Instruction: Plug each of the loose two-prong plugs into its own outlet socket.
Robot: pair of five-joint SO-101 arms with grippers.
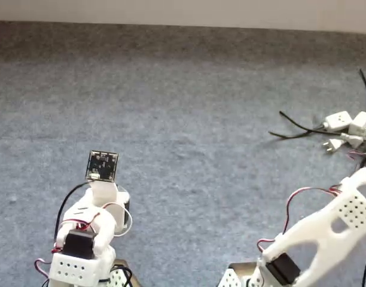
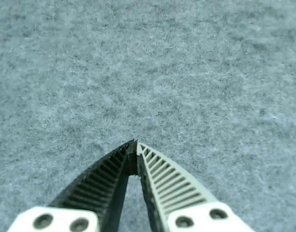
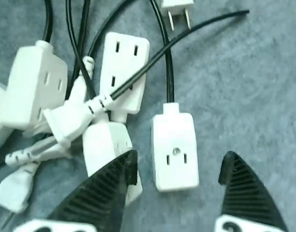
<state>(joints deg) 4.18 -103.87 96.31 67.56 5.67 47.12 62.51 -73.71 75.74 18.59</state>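
A pile of white outlet sockets and two-prong plugs [image 1: 345, 128] on black cords lies at the far right of the grey carpet. My right gripper [image 3: 178, 163] hangs open just above it, one white socket [image 3: 175, 152] lying face up between its black fingers [image 3: 120, 170]. Two more sockets [image 3: 123, 72] [image 3: 34, 84] lie beyond, with a corded plug [image 3: 73, 118] across them. A loose plug [image 3: 177, 9] lies farther off, prongs towards the gripper. My left gripper [image 2: 136, 146] is shut on nothing over bare carpet at the front left.
Black cords [image 3: 167, 58] cross over the sockets and trail out to the left of the pile [image 1: 290, 128]. The left arm [image 1: 90, 233] stands folded at the front left, and the right arm [image 1: 326, 227] stretches to the right edge. Grey carpet [image 1: 189, 119] covers the middle.
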